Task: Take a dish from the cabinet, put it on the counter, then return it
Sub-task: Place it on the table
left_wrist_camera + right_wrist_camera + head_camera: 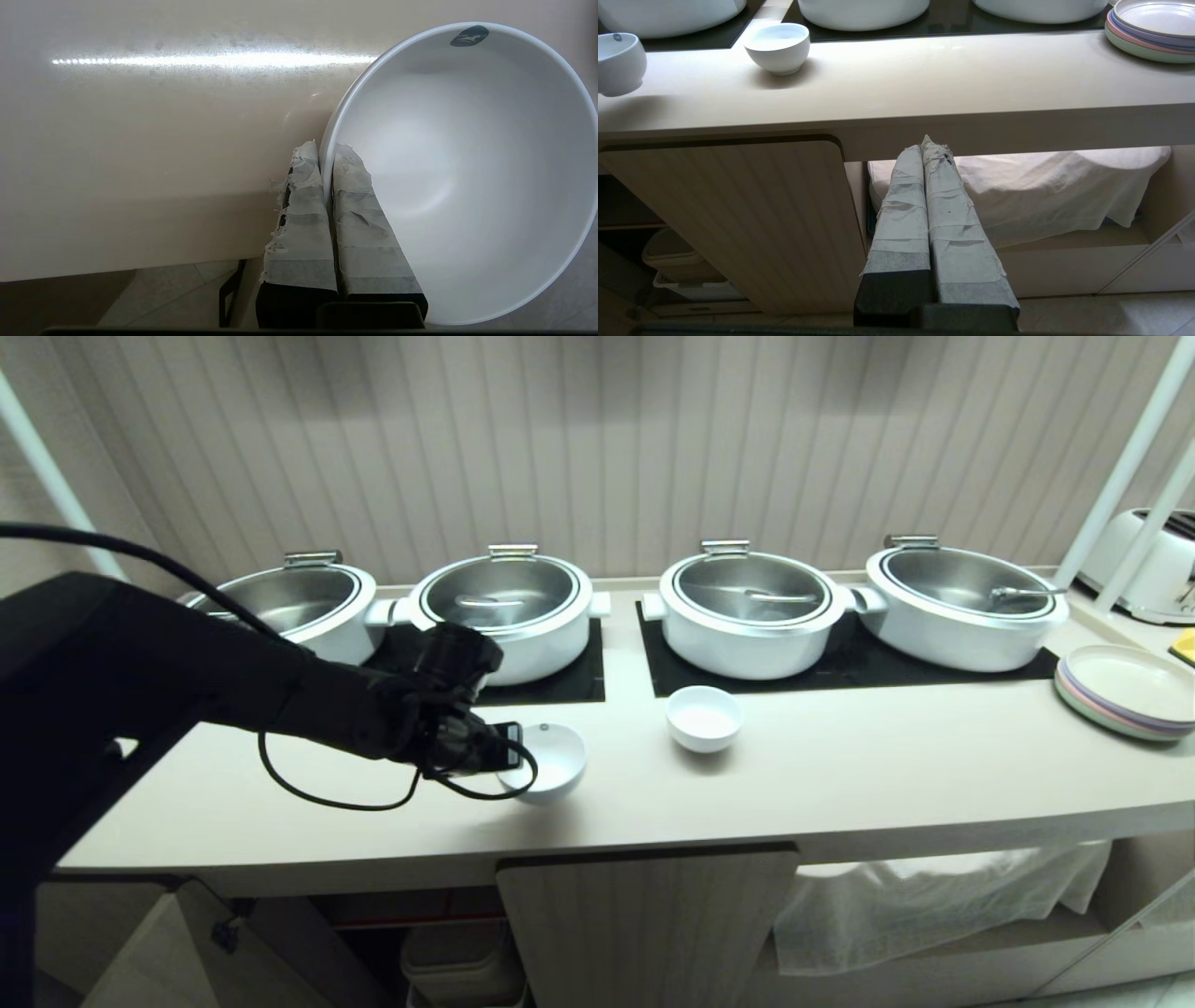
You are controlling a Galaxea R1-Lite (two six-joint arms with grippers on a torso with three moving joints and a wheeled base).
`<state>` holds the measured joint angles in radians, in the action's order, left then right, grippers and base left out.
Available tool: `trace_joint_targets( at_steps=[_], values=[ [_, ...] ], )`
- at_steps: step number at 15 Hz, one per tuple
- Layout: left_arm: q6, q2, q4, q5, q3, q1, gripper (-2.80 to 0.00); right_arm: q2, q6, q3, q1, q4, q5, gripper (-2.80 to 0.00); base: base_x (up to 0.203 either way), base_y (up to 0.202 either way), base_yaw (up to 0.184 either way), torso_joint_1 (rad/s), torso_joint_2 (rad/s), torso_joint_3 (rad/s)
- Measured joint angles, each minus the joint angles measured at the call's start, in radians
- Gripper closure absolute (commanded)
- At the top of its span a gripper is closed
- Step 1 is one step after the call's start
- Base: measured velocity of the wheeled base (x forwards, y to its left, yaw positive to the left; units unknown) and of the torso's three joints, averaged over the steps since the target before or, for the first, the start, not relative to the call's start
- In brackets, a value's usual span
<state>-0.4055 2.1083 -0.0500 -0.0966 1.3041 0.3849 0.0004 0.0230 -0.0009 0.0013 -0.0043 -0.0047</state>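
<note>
A: where's the dish (pixel 551 763) rn?
B: over the counter (pixel 840 775) front, left gripper (pixel 325 151) pinching its rim. Can't tell if it's touching down. Right gripper (pixel 930 145) pressed together, parked low.

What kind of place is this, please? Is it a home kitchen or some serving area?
Probably a buffet or catering serving line, not a home kitchen. Four lidded white warming pots stand in a row along the counter, a stack of pastel plates waits at one end, and a toaster stands behind it.
</note>
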Motion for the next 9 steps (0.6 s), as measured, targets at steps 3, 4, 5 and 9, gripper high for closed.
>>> trace_joint_targets(
  at_steps=[3, 4, 5, 9],
  values=[
    [0.0, 0.041, 0.0, -0.008, 0.044, 0.007, 0.0, 0.0, 0.0, 0.0, 0.0, 0.0, 0.0, 0.0, 0.0, 0.0, 0.0, 0.0, 0.0, 0.0],
    [0.0, 0.055, 0.0, -0.019, 0.057, 0.01, 0.0, 0.0, 0.0, 0.0, 0.0, 0.0, 0.0, 0.0, 0.0, 0.0, 0.0, 0.0, 0.0, 0.0],
    [0.0, 0.068, 0.001, -0.027, 0.069, 0.012, 0.0, 0.0, 0.0, 0.0, 0.0, 0.0, 0.0, 0.0, 0.0, 0.0, 0.0, 0.0, 0.0, 0.0],
    [-0.003, 0.11, 0.0, -0.042, 0.106, 0.032, 0.0, 0.0, 0.0, 0.0, 0.0, 0.0, 0.0, 0.0, 0.0, 0.0, 0.0, 0.0, 0.0, 0.0]
  ],
)
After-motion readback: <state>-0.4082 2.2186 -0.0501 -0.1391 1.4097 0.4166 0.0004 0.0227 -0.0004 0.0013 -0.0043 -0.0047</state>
